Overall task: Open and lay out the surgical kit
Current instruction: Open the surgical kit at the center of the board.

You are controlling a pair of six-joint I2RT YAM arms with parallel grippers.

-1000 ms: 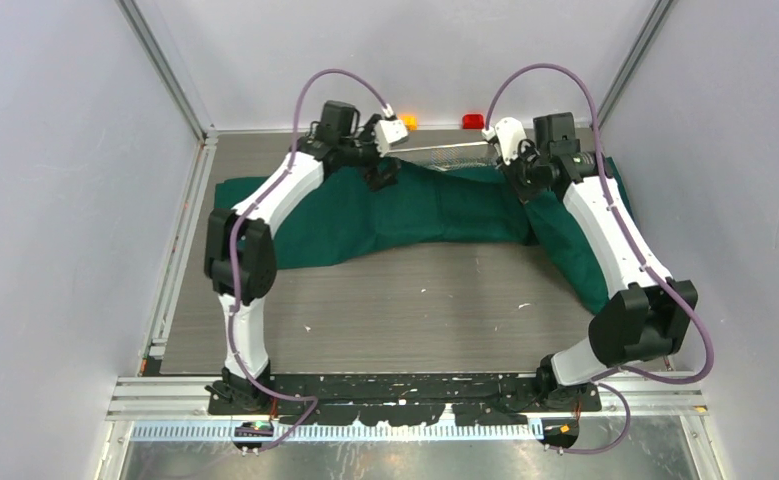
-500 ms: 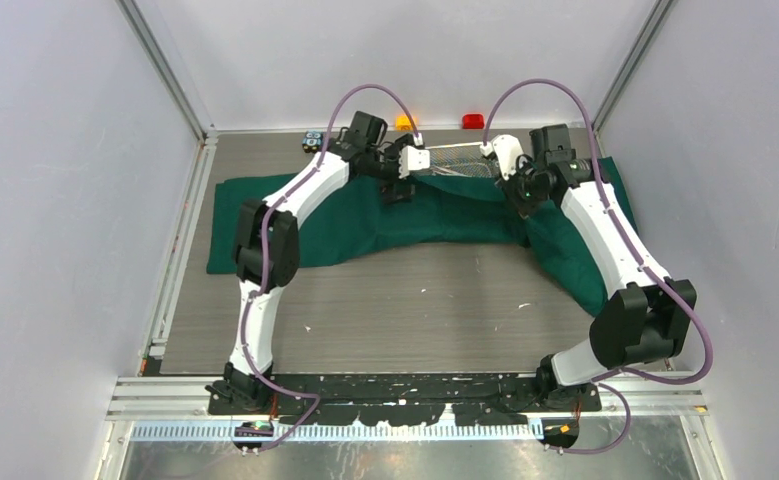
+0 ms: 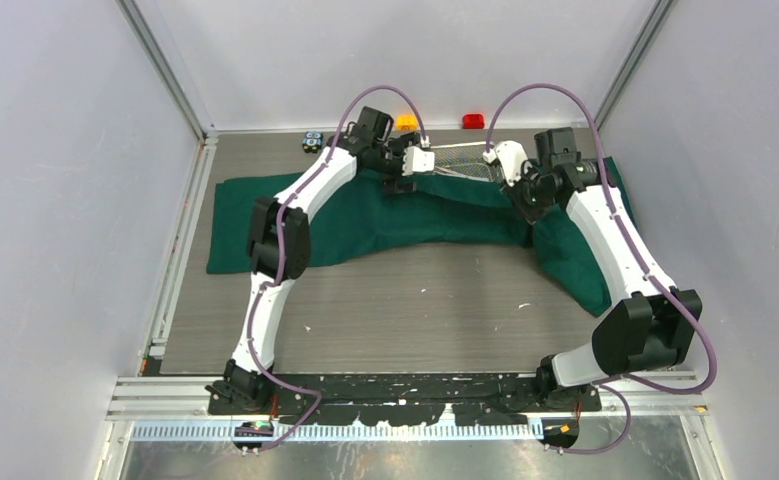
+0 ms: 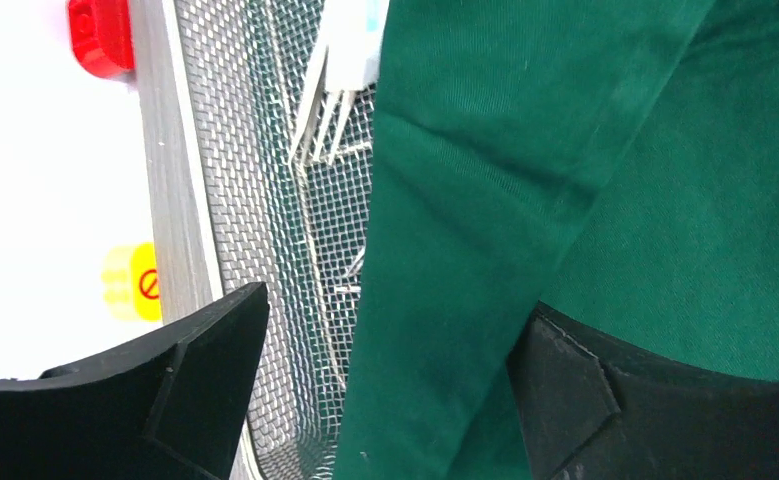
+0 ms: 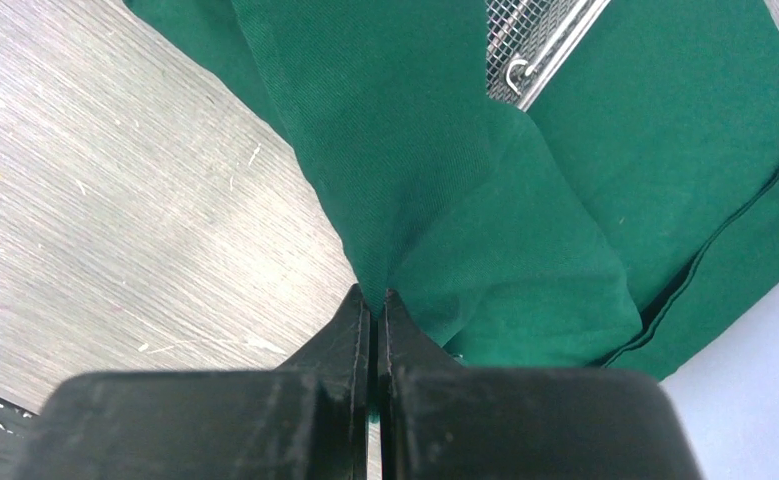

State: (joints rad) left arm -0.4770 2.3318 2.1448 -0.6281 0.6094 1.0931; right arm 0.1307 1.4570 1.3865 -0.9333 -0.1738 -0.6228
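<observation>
Bench: grey wood-grain top, both arms reaching to the far side.

Green cloth: spread across the far half of the bench, left end lying flat, right end trailing toward the near right. The middle is bunched up against the tray.

Wire-mesh tray: sits at the far edge between the two wrists, on the cloth. Its far part is uncovered; cloth is draped over its near side. The left wrist view shows the mesh wall and floor with a cloth fold overlapping it.

Left claw: fingers wide apart, holding nothing. It hangs over the cloth edge and the tray's left end, one finger on the tray side and one over the cloth.

Right claw: fingers together, clamped on a pinch of cloth by the tray's right corner.

White-blue packet: inside the tray, partly under the cloth edge.

Steel tools: thin rods lying in the tray next to the packet; can't tell which tool is which.

Red block, orange block: against the back wall, just behind the tray. Black-blue block: far left, off the cloth.
</observation>
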